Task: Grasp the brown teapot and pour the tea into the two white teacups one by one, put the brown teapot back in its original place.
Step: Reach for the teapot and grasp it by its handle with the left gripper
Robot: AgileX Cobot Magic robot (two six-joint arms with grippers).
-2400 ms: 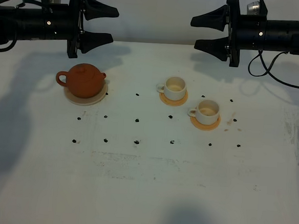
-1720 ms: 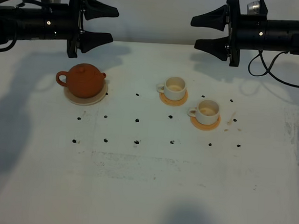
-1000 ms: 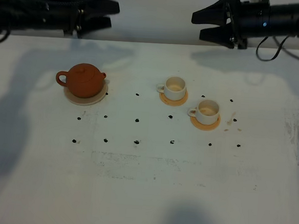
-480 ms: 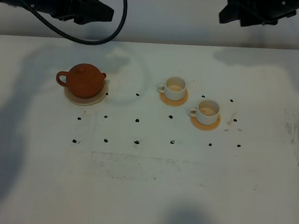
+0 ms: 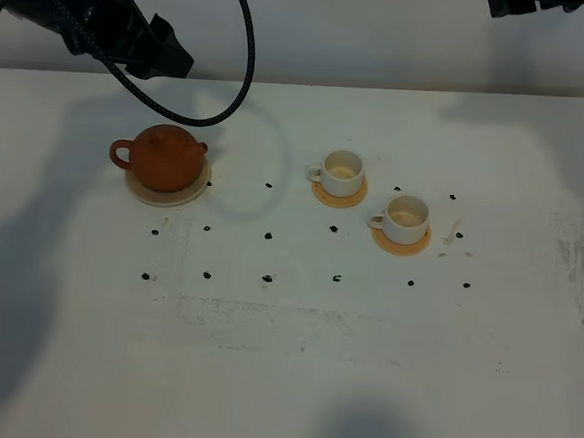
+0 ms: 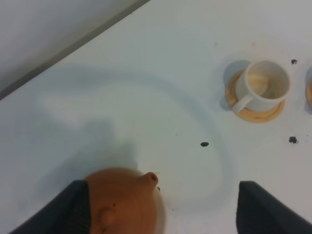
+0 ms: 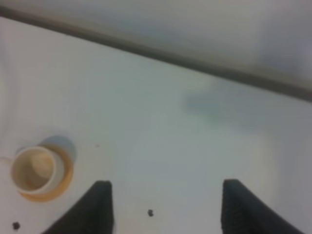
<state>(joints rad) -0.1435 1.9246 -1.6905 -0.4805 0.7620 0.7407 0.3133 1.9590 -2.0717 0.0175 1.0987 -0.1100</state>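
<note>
Not started: teapot untouched on disc, cups look empty, left fingers and right fingers spread, unloaded.

Bright, even overhead light washes the white matte tabletop; soft grey shadows lie at nine and six o'clock in the high view. The right wrist view is blurred, perhaps by motion, smearing the small white cylindrical teacup.
</note>
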